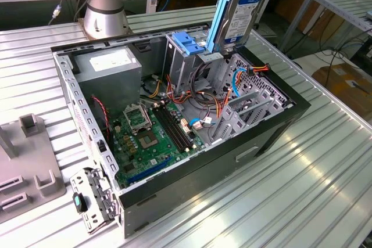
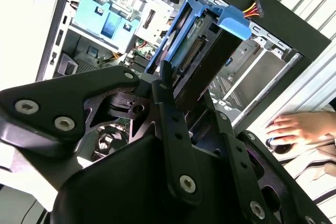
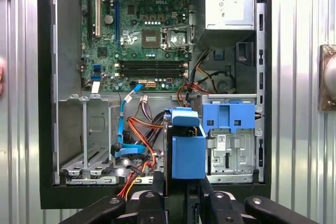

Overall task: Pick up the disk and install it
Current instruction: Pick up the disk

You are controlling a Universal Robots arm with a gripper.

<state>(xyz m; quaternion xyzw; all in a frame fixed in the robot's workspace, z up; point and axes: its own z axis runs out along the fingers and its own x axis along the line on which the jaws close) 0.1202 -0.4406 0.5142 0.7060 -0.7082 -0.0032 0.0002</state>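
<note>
Right now, on the exterior view, I see the disk (image 1: 237, 13) standing on end in the air, above the drive cage (image 1: 195, 68) and a little to one side of it, with its blue carrier rail running along one long edge. Its lower end hangs close over the cage's blue latch piece (image 1: 189, 43); I cannot tell whether they touch. The cage sits inside the open computer case (image 1: 279, 114), with the motherboard (image 1: 148, 137) beside the cage and the power supply (image 1: 110, 68) near both. The arm's base (image 1: 107, 4) stands on the ribbed metal table (image 1: 290, 190) behind the cage. In the second wrist view, the gripper (image 2: 189, 95) has its jaws clamped on the disk (image 2: 202, 51), with black fingers (image 2: 170, 114) pressed against its sides (the connector pins face this camera). A person's hand (image 2: 296, 128) rests outside the case, well apart from the cage. In the first wrist view I look straight down into the case: the disk (image 3: 187, 153) shows end-on as a blue block just beside the cage (image 3: 231, 153), on the side where orange and blue cables (image 3: 139, 135) run, between the cage and an empty metal bay (image 3: 86, 140).
</note>
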